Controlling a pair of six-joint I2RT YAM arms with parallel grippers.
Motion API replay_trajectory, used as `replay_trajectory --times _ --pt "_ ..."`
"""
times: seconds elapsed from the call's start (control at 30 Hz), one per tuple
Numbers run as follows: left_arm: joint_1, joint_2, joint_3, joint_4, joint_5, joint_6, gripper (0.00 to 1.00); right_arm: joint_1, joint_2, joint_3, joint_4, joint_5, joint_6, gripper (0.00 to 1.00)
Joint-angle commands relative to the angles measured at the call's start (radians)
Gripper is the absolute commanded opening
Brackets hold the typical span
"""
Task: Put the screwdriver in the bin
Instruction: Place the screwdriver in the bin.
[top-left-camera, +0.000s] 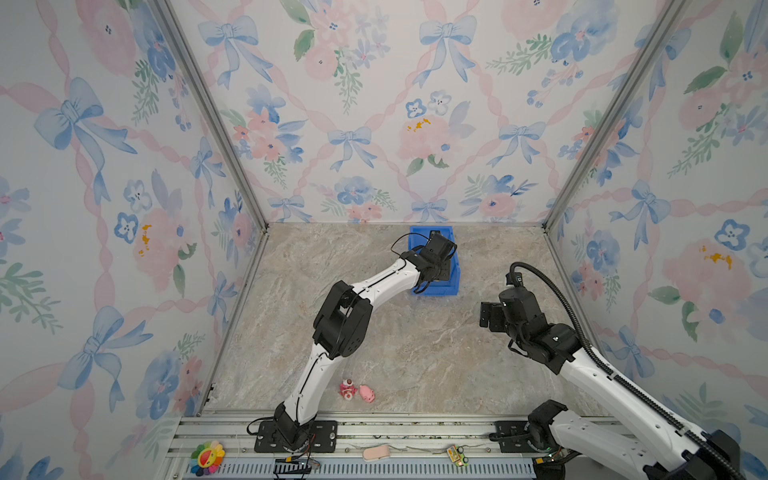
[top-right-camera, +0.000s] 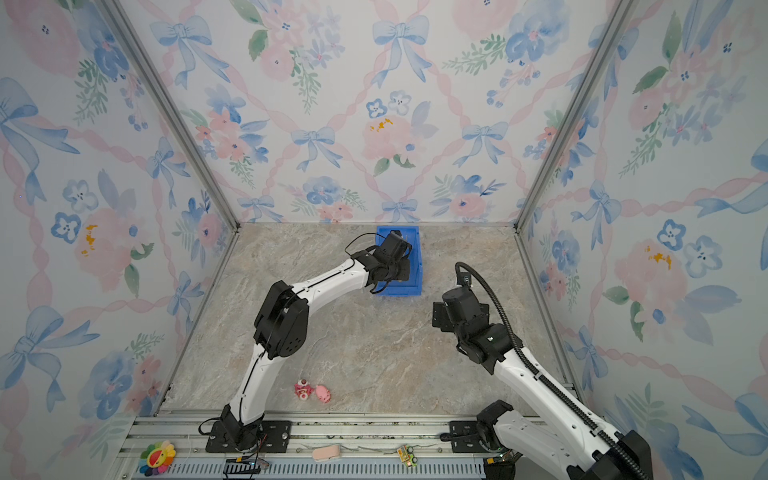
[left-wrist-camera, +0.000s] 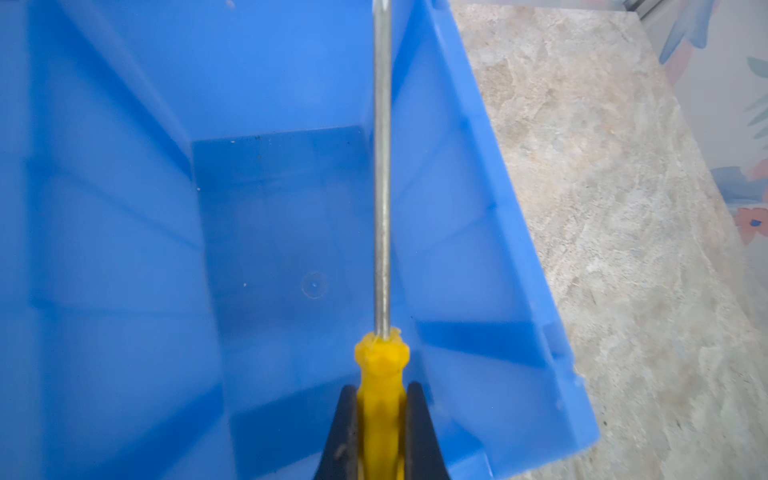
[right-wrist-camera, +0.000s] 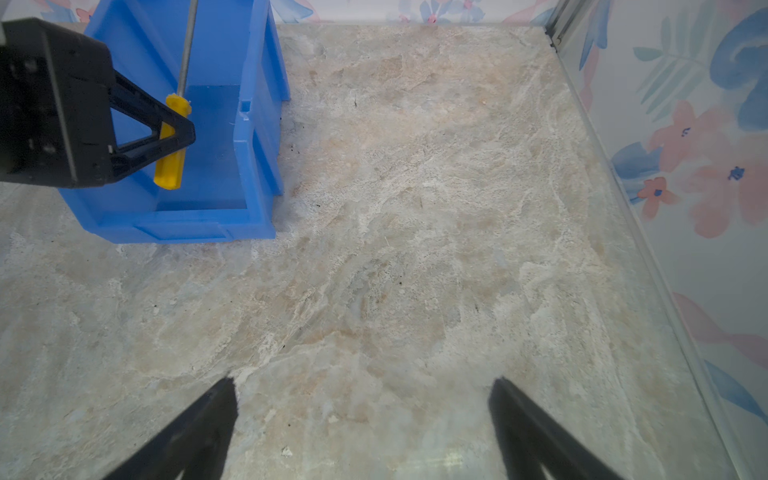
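Marble-patterned bench (right-wrist-camera: 415, 249), with the bin (right-wrist-camera: 257, 166) at its far edge. Left gripper (right-wrist-camera: 183, 133) clamps the screwdriver (right-wrist-camera: 169, 166) by its handle over the bin's cavity; release seems the only step left. Right gripper (right-wrist-camera: 361, 386) gapes, empty.

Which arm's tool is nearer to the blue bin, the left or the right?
Left. The left tool hangs over the bin, shut on the screwdriver. The right tool is open above the table, apart from the bin.
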Motion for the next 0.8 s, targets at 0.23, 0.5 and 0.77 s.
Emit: replay_trajectory --times 0.23,0.5,0.77 --pt "0.029 0.090 0.084 0.001 -0.004 0.026 0.07 0.011 0.084 0.062 0.051 -0.030 -0.085 0.97" --pt "0.029 0.074 0.084 0.001 0.003 0.028 0.22 0.013 0.096 0.074 0.077 -0.024 -0.089 0.97" --pt "0.028 0.030 0.077 0.001 0.016 0.032 0.30 0.010 0.059 0.069 0.073 -0.007 -0.093 0.97"
